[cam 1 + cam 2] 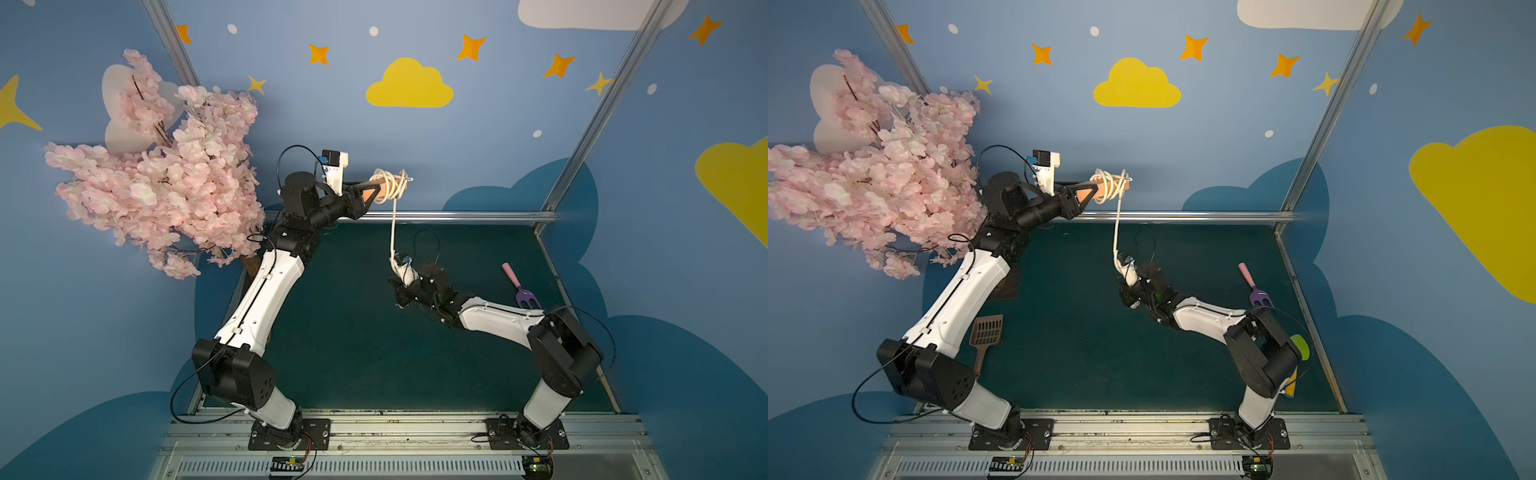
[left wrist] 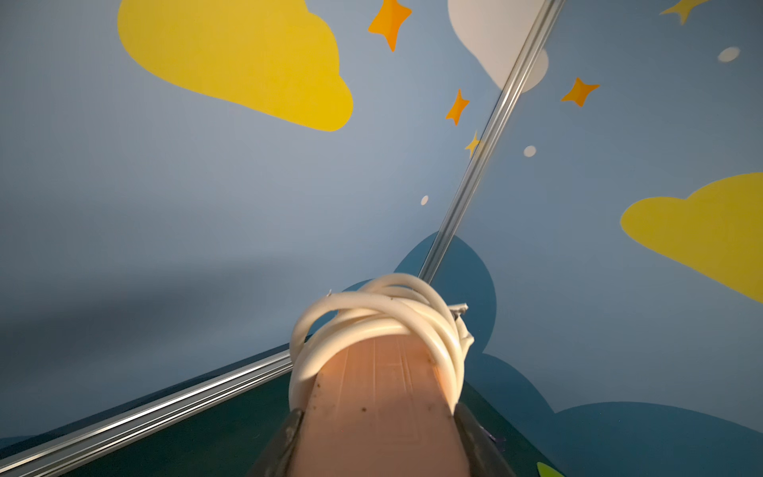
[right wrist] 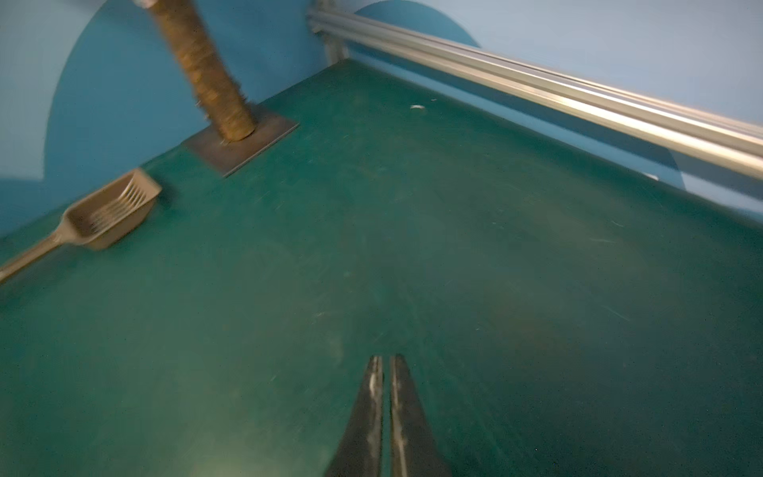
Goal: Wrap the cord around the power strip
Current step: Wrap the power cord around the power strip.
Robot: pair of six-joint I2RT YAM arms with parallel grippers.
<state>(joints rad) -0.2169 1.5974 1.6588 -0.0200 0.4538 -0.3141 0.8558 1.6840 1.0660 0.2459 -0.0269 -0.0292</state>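
My left gripper (image 1: pixel 376 189) is raised near the back wall and shut on the salmon-orange power strip (image 2: pixel 380 371), one finger on each long side. The white cord (image 2: pixel 371 314) is looped several times around the strip's far end. In both top views a loose length of the cord (image 1: pixel 392 232) (image 1: pixel 1116 232) hangs straight down from the coil. Its lower end meets my right wrist; I cannot make out the plug. My right gripper (image 3: pixel 386 363) hovers over the green table, blurred in both top views (image 1: pixel 395 291), and is shut on the cord, deep between its fingers.
A pink blossom tree (image 1: pixel 166 166) fills the back left, its trunk on a plate (image 3: pixel 243 140). A brown slotted scoop (image 1: pixel 986 332) lies at the left. A pink-handled purple fork (image 1: pixel 517 286) lies at the right. An aluminium rail (image 1: pixel 457 216) runs along the table's back edge.
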